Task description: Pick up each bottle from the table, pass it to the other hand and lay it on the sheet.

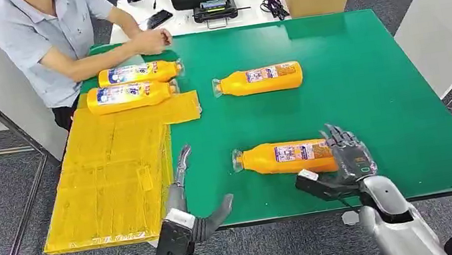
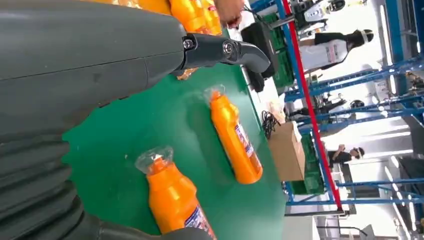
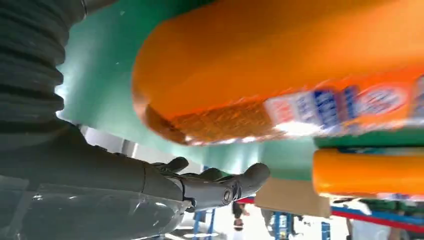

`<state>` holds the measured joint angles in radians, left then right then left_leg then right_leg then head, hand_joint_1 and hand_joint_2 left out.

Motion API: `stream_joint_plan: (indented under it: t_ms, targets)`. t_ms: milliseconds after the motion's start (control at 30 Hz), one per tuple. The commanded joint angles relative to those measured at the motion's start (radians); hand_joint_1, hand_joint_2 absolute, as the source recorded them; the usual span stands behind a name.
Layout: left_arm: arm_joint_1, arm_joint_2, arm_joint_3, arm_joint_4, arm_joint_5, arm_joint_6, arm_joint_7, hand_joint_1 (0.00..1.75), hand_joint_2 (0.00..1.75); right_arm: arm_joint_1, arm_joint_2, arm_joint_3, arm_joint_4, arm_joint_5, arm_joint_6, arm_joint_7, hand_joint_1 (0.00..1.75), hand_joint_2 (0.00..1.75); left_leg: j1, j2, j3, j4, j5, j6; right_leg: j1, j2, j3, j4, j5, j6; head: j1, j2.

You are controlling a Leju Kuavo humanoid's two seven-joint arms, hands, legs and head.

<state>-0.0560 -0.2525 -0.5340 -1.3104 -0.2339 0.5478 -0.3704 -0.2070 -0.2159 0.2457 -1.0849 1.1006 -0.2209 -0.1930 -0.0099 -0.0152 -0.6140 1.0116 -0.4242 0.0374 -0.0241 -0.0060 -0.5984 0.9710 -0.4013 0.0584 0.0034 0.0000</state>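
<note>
Near bottle [image 1: 285, 157] lies crosswise, cap left.

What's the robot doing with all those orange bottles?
It's moving bottles onto the yellow sheet. Two bottles already lie at the sheet's far end, near a seated person. Two more are on the green table. The right robot hand is at the base of the nearest bottle, reaching for it; a firm grip isn't clear. The left robot hand waits open nearby.
</note>
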Motion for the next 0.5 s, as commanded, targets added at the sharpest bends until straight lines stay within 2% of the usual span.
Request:
stream_joint_plan:
  t_ms: [33,367,500]
  targets:
    - [-0.033,0.025,-0.040,0.063,-0.009,-0.003,0.013,0.00,1.75,-0.065,-0.015,0.126,0.021,-0.004,0.025,0.002,0.00,1.75,0.002,0.005,0.005,0.000,-0.003,-0.003,0.002,0.004,0.004,-0.001,-0.001,-0.003,0.000,0.000]
    - [-0.034,0.025,-0.042,0.065,-0.010,-0.005,0.013,0.00,1.75,-0.067,-0.015,0.123,0.030,-0.012,0.025,0.003,0.00,1.75,0.001,0.003,0.004,0.000,-0.002,-0.002,0.001,0.002,0.003,-0.001,-0.001,-0.003,0.000,0.000]
    - [-0.039,0.027,-0.053,0.072,-0.014,-0.014,0.017,0.00,1.75,-0.108,-0.022,0.126,0.090,-0.050,0.055,0.012,0.00,1.75,0.001,0.003,0.003,0.000,-0.001,-0.002,0.001,0.002,0.003,-0.001,-0.001,-0.002,0.000,0.000]
